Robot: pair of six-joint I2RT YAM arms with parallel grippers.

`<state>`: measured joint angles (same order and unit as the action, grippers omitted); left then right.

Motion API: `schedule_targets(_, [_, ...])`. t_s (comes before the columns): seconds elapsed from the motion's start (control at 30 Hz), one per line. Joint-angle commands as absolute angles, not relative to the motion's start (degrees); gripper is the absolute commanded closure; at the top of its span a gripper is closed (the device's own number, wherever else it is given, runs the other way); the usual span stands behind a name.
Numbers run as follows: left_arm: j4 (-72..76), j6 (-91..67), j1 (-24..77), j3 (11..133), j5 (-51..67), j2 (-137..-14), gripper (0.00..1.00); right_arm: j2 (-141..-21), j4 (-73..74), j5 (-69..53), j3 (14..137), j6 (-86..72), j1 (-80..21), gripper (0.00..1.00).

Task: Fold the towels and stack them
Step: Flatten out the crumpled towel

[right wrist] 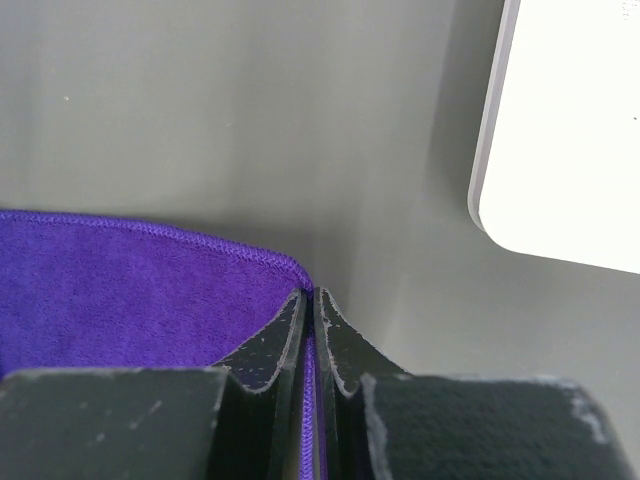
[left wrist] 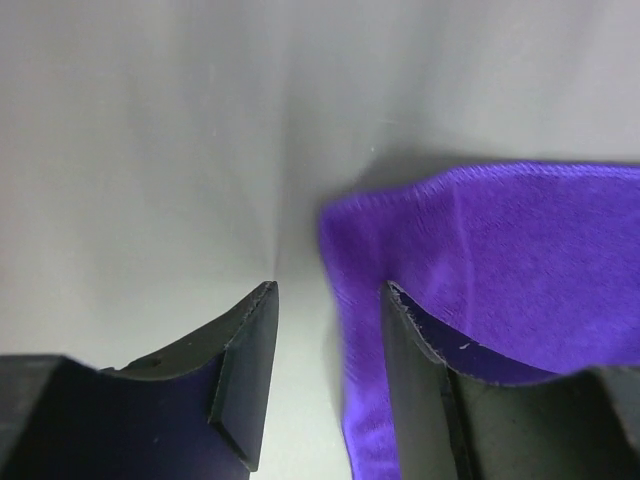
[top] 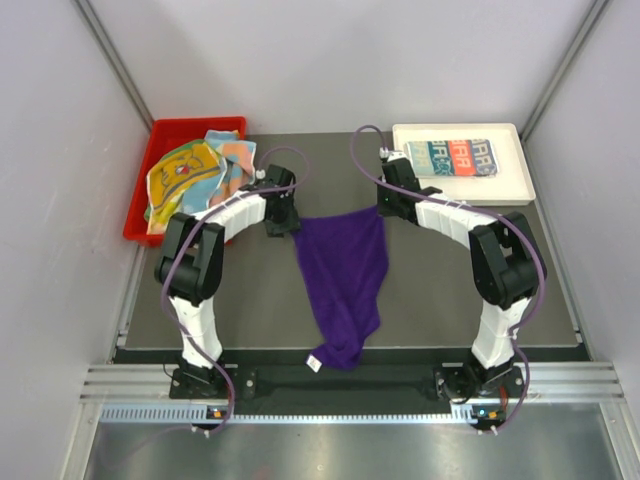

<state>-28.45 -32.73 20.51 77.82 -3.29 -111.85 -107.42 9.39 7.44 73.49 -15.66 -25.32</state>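
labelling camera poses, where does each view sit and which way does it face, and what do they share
Top external: above and behind the arms, looking down on the table; both arms show, purple towel between them.
Left wrist: on the left arm, looking along the open left gripper at the towel's corner.
Right wrist: on the right arm, looking past the right gripper, shut on the towel's other corner, white tray beyond.
Shared: all three see the towel.

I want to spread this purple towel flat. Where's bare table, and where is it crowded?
Bare table lies on either side of the purple towel: one patch between it and the right arm, another between it and the left arm. Crowded: cables cross the far strip between the red bin and white tray.
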Motion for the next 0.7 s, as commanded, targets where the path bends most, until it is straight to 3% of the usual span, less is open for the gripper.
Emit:
schedule_targets(0.0, [-24.1,-34.5,20.3,76.2,-3.4,-105.6,0.5,-106.8,7.5,7.2,74.2,-16.0,-24.8,0.95])
schedule_targets(0.23, [-23.4,-34.9,20.3,76.3,-1.9,-104.0,0.47,-106.7,7.4,6.8,74.3,-16.1,-24.8,0.95])
schedule_targets(0.67, [-28.0,-32.2,20.3,83.6,-5.4,-116.7,0.43,-105.7,7.6,6.3,73.6,-16.4,-24.7,0.95])
